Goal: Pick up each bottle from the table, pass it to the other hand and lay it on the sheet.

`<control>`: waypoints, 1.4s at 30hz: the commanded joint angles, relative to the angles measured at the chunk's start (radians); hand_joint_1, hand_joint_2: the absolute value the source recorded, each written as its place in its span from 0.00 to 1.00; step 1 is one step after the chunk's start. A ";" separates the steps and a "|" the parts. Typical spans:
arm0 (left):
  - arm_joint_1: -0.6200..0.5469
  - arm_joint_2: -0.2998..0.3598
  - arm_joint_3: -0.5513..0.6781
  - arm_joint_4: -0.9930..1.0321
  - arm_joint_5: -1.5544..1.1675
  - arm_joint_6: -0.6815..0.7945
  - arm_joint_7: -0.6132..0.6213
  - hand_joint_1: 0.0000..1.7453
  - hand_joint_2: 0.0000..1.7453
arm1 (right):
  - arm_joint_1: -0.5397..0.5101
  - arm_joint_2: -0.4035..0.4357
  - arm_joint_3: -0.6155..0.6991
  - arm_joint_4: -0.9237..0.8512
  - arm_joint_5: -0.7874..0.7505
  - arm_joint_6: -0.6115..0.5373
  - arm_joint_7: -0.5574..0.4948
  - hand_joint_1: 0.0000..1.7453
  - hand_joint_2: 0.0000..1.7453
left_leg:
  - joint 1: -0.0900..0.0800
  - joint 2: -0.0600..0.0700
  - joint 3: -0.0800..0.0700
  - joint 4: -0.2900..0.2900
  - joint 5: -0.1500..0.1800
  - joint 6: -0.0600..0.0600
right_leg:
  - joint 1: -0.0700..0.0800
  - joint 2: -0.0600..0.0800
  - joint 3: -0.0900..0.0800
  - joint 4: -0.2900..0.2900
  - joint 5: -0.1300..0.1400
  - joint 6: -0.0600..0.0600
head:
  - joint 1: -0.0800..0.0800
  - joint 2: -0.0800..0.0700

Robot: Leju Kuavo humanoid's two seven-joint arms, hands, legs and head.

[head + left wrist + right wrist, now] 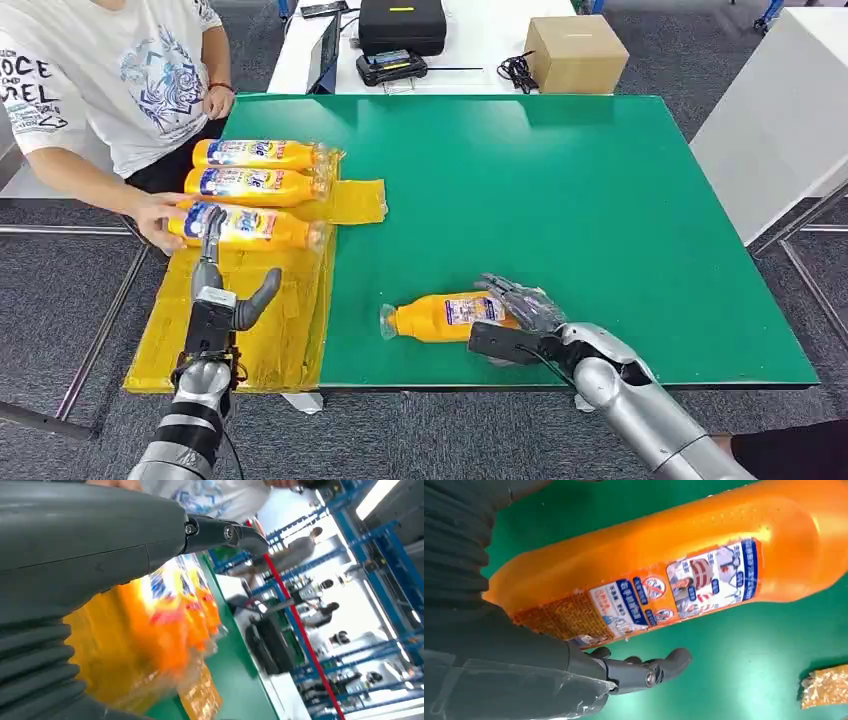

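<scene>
Three orange bottles [255,184] lie side by side at the far end of the yellow sheet [260,340], on the left of the green table [600,200]. They appear blurred in the left wrist view as bottles [170,615]. My left hand [220,295] hovers over the sheet just short of the nearest bottle [245,225], fingers apart and holding nothing. A fourth orange bottle [440,317] lies on the green near the front edge. My right hand [525,312] reaches over its base end. In the right wrist view the thumb [644,670] lies beside the bottle [664,570] with green showing between them.
A person sits at the table's left, one hand [155,215] on the nearest bottle on the sheet. Behind the green table a white table carries a black case [402,25] and a cardboard box [575,53]. Another white table [780,120] stands to the right.
</scene>
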 commanded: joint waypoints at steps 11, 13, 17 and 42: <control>-0.075 -0.020 -0.063 0.150 0.020 -0.035 -0.001 0.00 1.00 | -0.152 0.118 0.165 0.299 0.071 -0.047 0.057 0.00 1.00 | 0.002 0.003 0.004 0.000 -0.002 -0.002 | 0.003 0.002 0.004 -0.001 -0.001 -0.003 | 0.000 0.000; -0.085 -0.021 -0.064 0.162 0.023 -0.034 0.000 0.00 1.00 | -0.150 0.121 0.168 0.315 0.070 -0.049 0.048 0.00 1.00 | 0.003 0.002 0.004 0.000 -0.002 -0.002 | 0.003 0.002 0.005 -0.001 -0.001 -0.003 | 0.000 0.000; -0.092 -0.021 -0.067 0.170 0.026 -0.038 -0.002 0.00 1.00 | -0.144 0.120 0.176 0.323 0.070 -0.040 0.045 0.00 1.00 | 0.003 0.001 0.004 0.000 -0.001 -0.002 | 0.003 0.000 0.005 -0.001 -0.001 -0.003 | 0.000 0.000; -0.053 -0.046 -0.050 0.084 0.146 -0.160 0.046 0.00 1.00 | 0.082 0.149 -0.034 0.079 0.033 -0.270 0.004 1.00 1.00 | 0.003 -0.001 0.009 -0.001 -0.001 -0.002 | 0.004 -0.002 0.010 -0.003 -0.001 -0.003 | 0.000 0.000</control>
